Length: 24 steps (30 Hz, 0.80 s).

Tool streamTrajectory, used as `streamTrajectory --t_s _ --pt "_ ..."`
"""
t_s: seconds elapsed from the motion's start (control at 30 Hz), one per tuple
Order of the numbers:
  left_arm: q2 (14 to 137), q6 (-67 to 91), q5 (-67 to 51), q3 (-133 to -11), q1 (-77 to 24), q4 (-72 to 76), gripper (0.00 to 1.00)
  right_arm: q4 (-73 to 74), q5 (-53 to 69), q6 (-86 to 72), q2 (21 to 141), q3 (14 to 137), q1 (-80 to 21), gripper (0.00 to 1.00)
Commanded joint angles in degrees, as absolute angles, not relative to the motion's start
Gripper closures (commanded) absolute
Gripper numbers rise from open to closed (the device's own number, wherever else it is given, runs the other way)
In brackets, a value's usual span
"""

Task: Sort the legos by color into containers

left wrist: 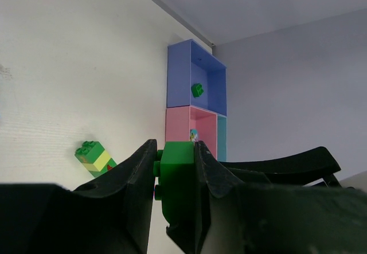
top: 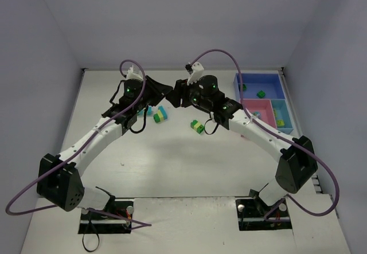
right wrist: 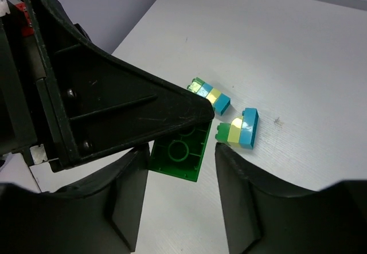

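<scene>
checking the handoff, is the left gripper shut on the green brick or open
Shut: the left gripper has both fingers pressed against the dark green brick.

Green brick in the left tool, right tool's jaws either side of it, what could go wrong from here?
The green brick is clamped by the left tool above the table; the right tool straddles it without touching. Released too soon, it could drop near the two multicolour stacks below. The left tool's finger covers much of the brick, so the tools may collide.
</scene>
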State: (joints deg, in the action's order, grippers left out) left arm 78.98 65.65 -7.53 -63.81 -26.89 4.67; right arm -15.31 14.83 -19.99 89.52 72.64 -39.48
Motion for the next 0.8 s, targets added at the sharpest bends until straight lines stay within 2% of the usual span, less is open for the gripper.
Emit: streamTrajectory --t_s 0.0,0.07,0.1,0.17,0.2,0.23,0.3,0.33,0.43,0.53,0.63,0.77 --pt "76.7 67.4 -8.2 -63.5 -27.5 9.6 0.96 -22.6 13.3 -18.5 88.8 73.7 -39.8 0.57" --pt "76.6 67.7 -8.2 -63.3 -27.6 9.6 0.96 -22.6 13.4 -18.5 89.0 73.8 -39.8 0.64" --pt "76.6 67.7 -8.2 -63.3 -27.5 9.6 0.96 -22.6 13.5 -18.5 89.1 73.8 -39.9 0.75" --pt "76.5 67.5 -8.2 -63.3 -27.6 9.5 0.96 -22.3 13.8 -18.5 89.1 73.7 -39.9 0.84" --pt "76.5 67.3 -8.3 -63.3 -27.5 9.5 0.96 -22.2 13.7 -18.5 88.9 73.4 -39.9 0.94" --pt "76.4 66.9 -8.3 -63.3 -27.6 9.4 0.91 -22.1 13.5 -18.5 88.9 73.1 -39.8 0.99" --pt "76.4 66.2 -8.2 -63.5 -27.5 9.1 0.8 -21.9 12.7 -18.3 88.2 72.2 -39.8 1.0" --pt "76.2 65.6 -7.8 -63.4 -27.6 8.4 0.6 -21.4 12.6 -18.1 87.7 71.7 -39.6 1.0" --pt "76.1 63.6 -6.1 -63.5 -27.4 6.5 0.31 -20.0 10.4 -17.3 86.6 70.1 -39.2 1.0" --pt "75.6 60.3 -3.4 -64.3 -26.7 3.3 0.22 -18.0 8.4 -16.4 85.8 68.5 -37.4 1.0" --pt "75.0 56.5 -2.2 -65.5 -24.1 0.1 0.21 -14.2 4.9 -14.4 85.3 67.8 -33.8 1.0" --pt "73.2 48.4 -0.9 -65.7 -21.0 -5.2 0.21 -10.8 0.6 -12.8 84.6 68.0 -24.2 1.0"
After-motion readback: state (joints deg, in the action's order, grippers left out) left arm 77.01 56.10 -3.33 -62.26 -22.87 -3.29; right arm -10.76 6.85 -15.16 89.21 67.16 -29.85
